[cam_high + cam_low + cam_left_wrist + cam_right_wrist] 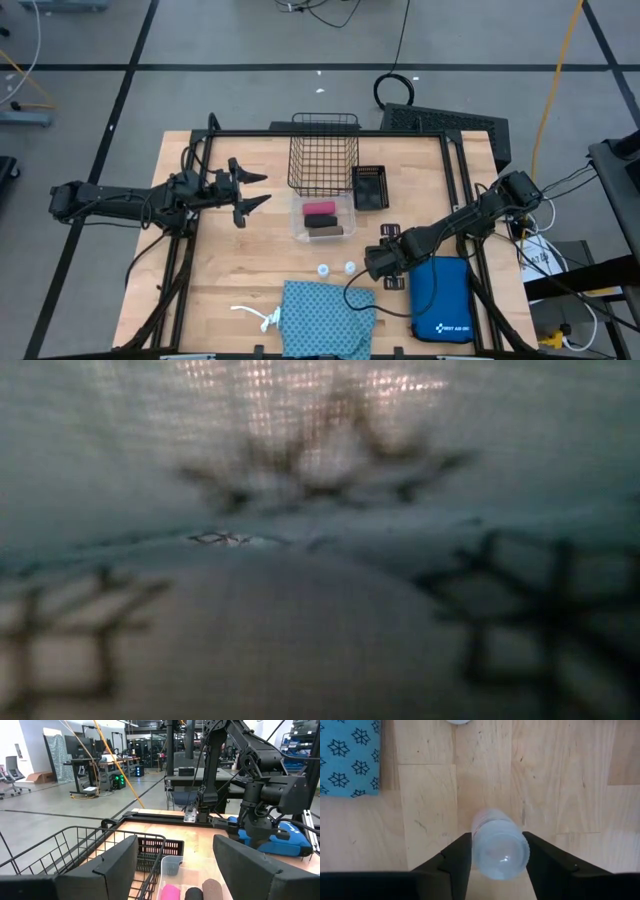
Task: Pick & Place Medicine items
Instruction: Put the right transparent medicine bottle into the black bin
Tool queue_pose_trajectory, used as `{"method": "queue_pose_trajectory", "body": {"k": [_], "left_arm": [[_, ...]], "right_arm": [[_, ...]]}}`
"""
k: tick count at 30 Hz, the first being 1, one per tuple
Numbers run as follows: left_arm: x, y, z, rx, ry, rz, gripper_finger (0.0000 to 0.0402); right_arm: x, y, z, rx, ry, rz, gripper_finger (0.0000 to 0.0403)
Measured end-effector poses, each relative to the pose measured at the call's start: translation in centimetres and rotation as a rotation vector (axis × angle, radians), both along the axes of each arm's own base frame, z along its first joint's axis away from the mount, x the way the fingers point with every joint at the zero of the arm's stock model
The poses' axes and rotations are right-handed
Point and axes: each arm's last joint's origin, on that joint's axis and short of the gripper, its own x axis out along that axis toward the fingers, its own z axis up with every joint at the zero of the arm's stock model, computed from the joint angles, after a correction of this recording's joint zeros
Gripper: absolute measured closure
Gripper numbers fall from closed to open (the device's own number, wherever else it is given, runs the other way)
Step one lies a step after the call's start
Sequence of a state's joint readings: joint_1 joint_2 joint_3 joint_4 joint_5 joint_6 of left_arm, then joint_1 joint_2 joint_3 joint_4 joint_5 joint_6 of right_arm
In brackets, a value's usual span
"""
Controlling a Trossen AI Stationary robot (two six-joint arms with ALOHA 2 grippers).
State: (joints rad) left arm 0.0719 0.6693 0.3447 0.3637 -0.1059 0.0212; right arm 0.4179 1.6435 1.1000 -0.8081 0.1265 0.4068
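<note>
Wooden tabletop [230, 270] carries a black wire basket [324, 152], a small black crate [369, 187] and a clear tray [324, 219] holding the pink roll [320, 209] and the brown roll [325, 230]. My right gripper [497, 851] is low over the boards beside the blue case [444, 300], fingers closed against a clear vial [499, 843] seated between them. Two more vials [337, 269] stand on the wood just beyond the teal cloth [328, 318], whose white string [257, 316] trails off one edge. That cloth covers the low camera completely. My left gripper [247, 191] hovers beside the basket, fingers spread wide and holding nothing
</note>
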Motion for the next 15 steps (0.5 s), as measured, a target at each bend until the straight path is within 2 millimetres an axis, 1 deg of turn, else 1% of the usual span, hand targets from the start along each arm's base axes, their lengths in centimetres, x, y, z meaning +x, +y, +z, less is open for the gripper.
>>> {"method": "queue_pose_trajectory", "body": {"k": [6,10,15], "left_arm": [[0.0,0.0,0.0,0.0,0.0,0.0,0.0133],[0.0,0.0,0.0,0.0,0.0,0.0,0.0133],[0.0,0.0,0.0,0.0,0.0,0.0,0.0133]], "right_arm": [[0.0,0.0,0.1,0.002,-0.003,0.0,0.0267],[-0.2,-0.2,0.7,0.008,-0.023,0.002,0.0261],[-0.3,-1.0,2.3,0.034,-0.093,-0.038,0.0253]]}}
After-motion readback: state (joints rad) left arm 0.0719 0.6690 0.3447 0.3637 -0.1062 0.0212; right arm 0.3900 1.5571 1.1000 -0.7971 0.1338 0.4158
